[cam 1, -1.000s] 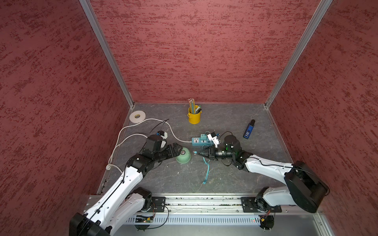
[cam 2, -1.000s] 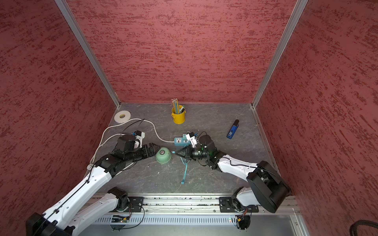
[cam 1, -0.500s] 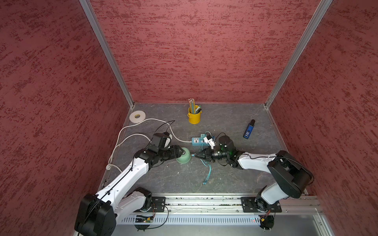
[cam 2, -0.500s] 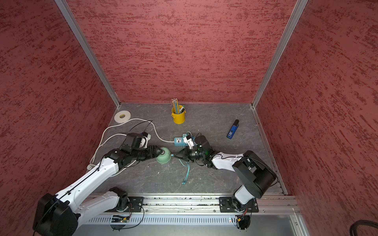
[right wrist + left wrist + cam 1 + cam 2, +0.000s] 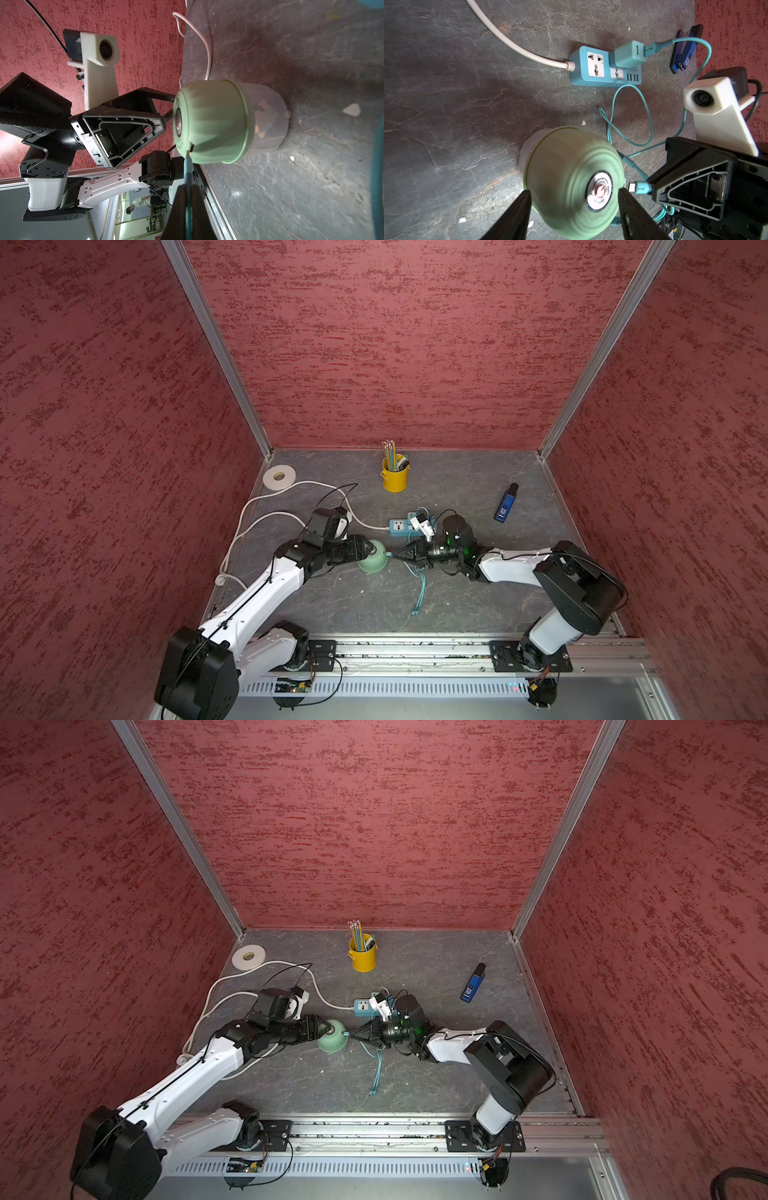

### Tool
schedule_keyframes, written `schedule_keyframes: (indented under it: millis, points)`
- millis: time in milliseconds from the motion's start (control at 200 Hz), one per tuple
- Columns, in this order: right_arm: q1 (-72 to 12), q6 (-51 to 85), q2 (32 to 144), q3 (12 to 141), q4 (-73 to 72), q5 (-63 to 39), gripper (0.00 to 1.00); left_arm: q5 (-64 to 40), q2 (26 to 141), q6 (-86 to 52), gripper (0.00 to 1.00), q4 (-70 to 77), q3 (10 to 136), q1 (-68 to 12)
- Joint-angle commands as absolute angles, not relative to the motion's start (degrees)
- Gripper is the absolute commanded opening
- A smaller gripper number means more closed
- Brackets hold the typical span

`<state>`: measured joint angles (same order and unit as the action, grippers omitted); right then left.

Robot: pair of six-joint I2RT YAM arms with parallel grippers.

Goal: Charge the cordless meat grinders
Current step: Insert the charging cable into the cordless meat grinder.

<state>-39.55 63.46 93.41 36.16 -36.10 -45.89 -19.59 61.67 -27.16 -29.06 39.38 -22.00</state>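
Mid-frame, the mint-green meat grinder (image 5: 216,120), its dome on a clear cup (image 5: 270,116), stands on the grey table (image 5: 291,187). From the frame's edge the right gripper (image 5: 188,188) pinches a teal charging cable (image 5: 188,168), its plug tip just beside the dome's small port (image 5: 191,148). The left gripper (image 5: 171,106) meets the dome's button end.

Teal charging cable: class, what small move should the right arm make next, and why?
Probably ease the plug forward into the port on the meat grinder. The right gripper is shut on the plug, its tip just short of the port, while left fingers flank the meat grinder.
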Motion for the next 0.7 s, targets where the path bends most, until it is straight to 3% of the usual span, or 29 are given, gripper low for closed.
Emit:
schedule_keyframes:
  millis: [0, 696]
  points:
    - [-39.8, 63.8, 94.0, 37.7, -38.2, -46.4, 0.0, -20.6, 62.0, -25.9, 0.66, -27.7, 41.0, -21.5]
    - [-39.8, 64.1, 95.1, 38.2, -37.9, -45.6, 0.0, -20.1, 62.4, -23.8, 0.63, -28.2, 41.5, -21.4]
